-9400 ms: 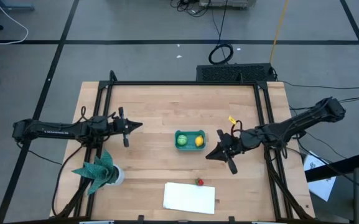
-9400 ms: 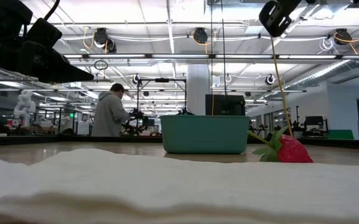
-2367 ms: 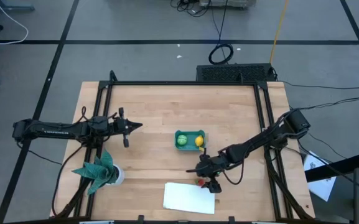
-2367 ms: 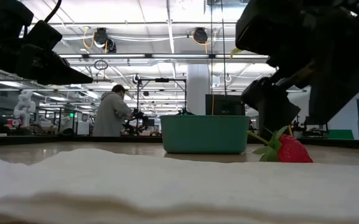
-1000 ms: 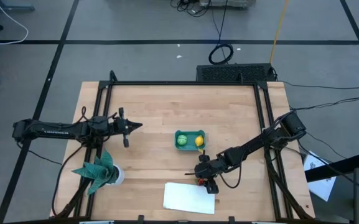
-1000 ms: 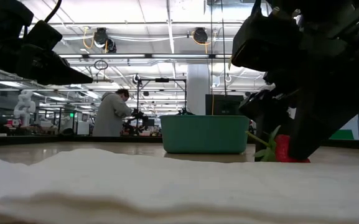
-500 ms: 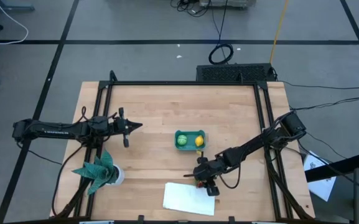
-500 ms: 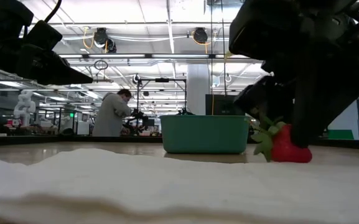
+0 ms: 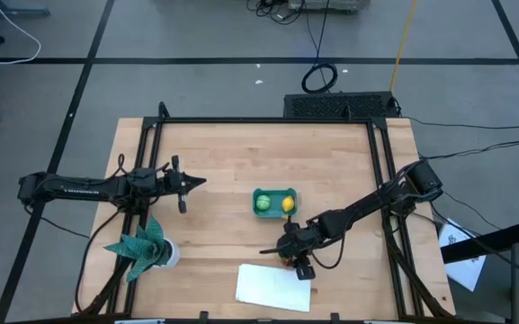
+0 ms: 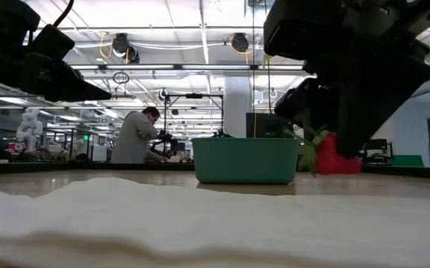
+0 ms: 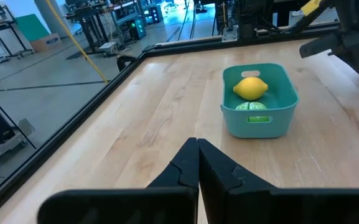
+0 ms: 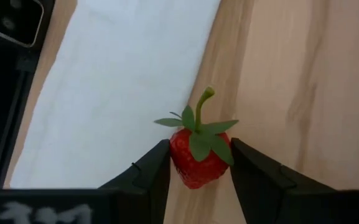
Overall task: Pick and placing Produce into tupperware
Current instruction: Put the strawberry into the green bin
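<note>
**Red strawberry gripped above table edge of white cloth**

Item 1. The small red toy strawberry with a green leafy cap and stem point(image 12: 198, 155) is being clamped between the 2 dark fingers point(image 12: 147, 174) of the right gripper point(image 9: 292, 258). In the low view the strawberry point(image 10: 332, 158) is being carried clear of the tabletop, beside the container. In the right wrist view it is being shown over the bare wood just beside the edge of the flat white rectangular cloth point(image 12: 117, 87).

Item 2. The small shallow teal-green rectangular plastic tupperware with rounded corners point(image 9: 274, 192) is being shown near the middle of the pale wooden table point(image 9: 232, 153). 2 pieces are being held inside it: a yellow oval lemon point(image 11: 250, 88) and a green round piece point(image 11: 250, 106), side by side with a clear gap between them.

Item 3. The left gripper point(image 9: 183, 183) is being kept closed with nothing in it, fingers pressed together, well apart from the tupperware on the left side of the table.

Item 4. A teal leafy plant in a white pot point(image 9: 144, 245) is being shown near the table's front left corner.

Item 5. A person in a grey top point(image 10: 135, 136) is being seen in the room beyond the table.
</note>
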`<state>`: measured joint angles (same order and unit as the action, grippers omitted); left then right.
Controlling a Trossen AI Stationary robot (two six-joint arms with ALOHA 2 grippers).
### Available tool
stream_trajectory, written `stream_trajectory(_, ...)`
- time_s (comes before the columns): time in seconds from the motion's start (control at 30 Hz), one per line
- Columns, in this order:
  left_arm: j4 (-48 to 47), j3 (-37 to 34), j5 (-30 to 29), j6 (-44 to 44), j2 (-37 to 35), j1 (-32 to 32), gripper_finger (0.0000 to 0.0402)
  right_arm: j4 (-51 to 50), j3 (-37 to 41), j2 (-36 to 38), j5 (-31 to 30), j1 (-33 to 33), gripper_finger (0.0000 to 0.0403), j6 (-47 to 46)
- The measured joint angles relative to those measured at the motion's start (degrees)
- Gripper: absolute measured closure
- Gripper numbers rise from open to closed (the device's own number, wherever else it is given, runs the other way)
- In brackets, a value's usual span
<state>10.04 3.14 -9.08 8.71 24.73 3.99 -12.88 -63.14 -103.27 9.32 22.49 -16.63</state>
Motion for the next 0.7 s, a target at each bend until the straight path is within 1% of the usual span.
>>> stream_trajectory(0.3, -0.9, 0.0, 0.0, 0.0, 0.0, 0.0, 0.0401, -3.8, 0.0, 5.3, -0.2, -1.2, 0.0263, 0.9)
stream_trajectory(0.7, -0.9, 0.0, 0.0, 0.0, 0.0, 0.0, 0.0400, -4.9, 0.0, 14.8, -0.3, -3.0, 0.0263, 1.3)
